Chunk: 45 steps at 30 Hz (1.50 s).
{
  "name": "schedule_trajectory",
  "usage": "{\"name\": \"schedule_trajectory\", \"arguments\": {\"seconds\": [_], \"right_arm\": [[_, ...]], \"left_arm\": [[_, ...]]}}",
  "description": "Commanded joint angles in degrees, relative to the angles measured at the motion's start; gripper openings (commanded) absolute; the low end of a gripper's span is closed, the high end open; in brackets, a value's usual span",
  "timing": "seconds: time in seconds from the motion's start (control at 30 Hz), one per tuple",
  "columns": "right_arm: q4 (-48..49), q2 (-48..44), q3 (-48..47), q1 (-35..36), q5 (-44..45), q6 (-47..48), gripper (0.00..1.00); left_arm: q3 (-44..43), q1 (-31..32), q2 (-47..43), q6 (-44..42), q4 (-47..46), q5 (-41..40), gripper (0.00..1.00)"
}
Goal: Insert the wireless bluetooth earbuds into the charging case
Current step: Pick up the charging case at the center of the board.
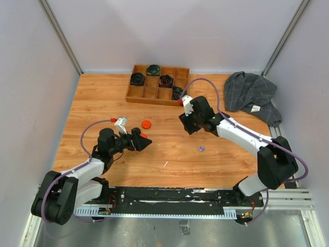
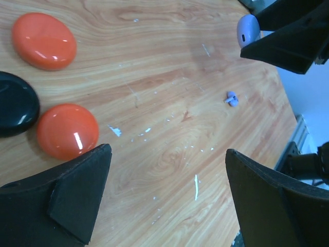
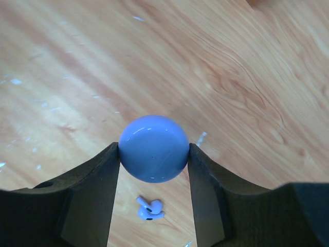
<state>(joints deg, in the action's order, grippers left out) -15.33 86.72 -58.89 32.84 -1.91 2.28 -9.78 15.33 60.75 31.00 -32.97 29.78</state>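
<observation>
The left gripper (image 2: 167, 154) gapes wide and empty beside two orange cases (image 2: 67, 130). Farther right, the right gripper (image 3: 153, 153), half closed, pinches a round lavender case (image 3: 154, 136) above the table (image 1: 103, 98). The lavender earbuds (image 1: 201, 148) lie just nearer and right of it; carry the case steadily left and hand it to the left gripper.

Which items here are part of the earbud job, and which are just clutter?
Job: lavender earbuds; lavender case, clamped in right gripper; left gripper, open and empty.
Lying about: orange puck, second orange puck, black puck, tray, cloth, white sliver.
</observation>
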Motion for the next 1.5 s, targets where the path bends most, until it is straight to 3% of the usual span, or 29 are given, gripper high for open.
{"name": "schedule_trajectory", "arguments": {"seconds": [0.0, 0.23, 0.63, 0.8, 1.47], "right_arm": [[0.81, -4.17, 0.99, 6.01, -2.14, 10.27, 0.41], [4.02, -7.52, 2.77, 11.76, -7.22, 20.54, 0.41], [5.69, -6.87, 2.93, 22.37, -6.11, 36.9, 0.46], [6.02, -4.94, 1.08, 25.6, -4.98, 39.11, 0.46], [6.94, 0.34, -3.16, 31.47, -2.71, 44.31, 0.45]], "left_arm": [[-2.03, 1.02, 2.55, 1.58, -5.45, 6.84, 0.97], [-2.66, 2.28, 4.19, 2.26, -7.09, 9.03, 0.96], [-0.74, 4.12, 1.6, 4.66, -14.65, 12.86, 0.9], [-0.13, 4.77, 2.59, 6.41, -19.02, 15.19, 0.83], [-2.61, 6.88, 10.62, 7.44, -20.47, 19.04, 0.53]]}}
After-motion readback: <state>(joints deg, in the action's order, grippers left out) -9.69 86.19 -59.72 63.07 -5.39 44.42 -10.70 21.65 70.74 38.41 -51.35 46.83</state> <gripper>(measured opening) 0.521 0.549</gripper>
